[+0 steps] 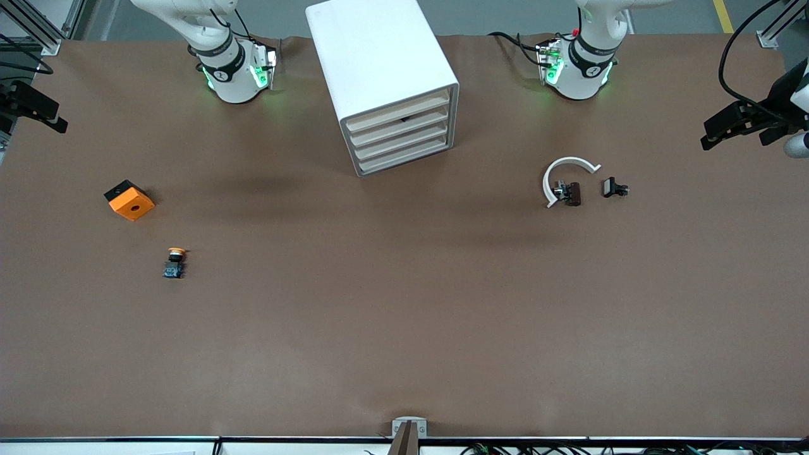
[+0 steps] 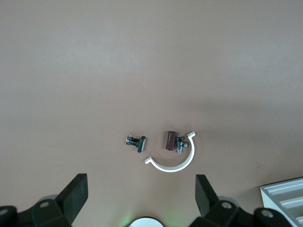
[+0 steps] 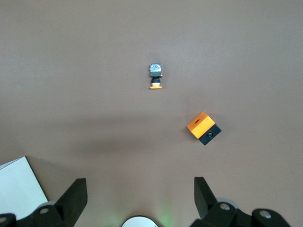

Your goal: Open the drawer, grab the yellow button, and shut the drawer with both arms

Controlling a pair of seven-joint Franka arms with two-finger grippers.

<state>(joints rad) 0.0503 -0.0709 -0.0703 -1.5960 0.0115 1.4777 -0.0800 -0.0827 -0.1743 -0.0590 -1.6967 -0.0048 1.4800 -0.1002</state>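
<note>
The white cabinet stands between the two arm bases, and all its beige-fronted drawers are shut. The button, with an orange cap and a dark body, lies on the table toward the right arm's end, nearer the front camera than the orange block. It also shows in the right wrist view. My left gripper is open and empty, high over the clips. My right gripper is open and empty, high over bare table. Both grippers show in the front view.
Two small black clips and a white arc lie toward the left arm's end. The cabinet's corner shows in the left wrist view and in the right wrist view. My black grippers hang over both table ends.
</note>
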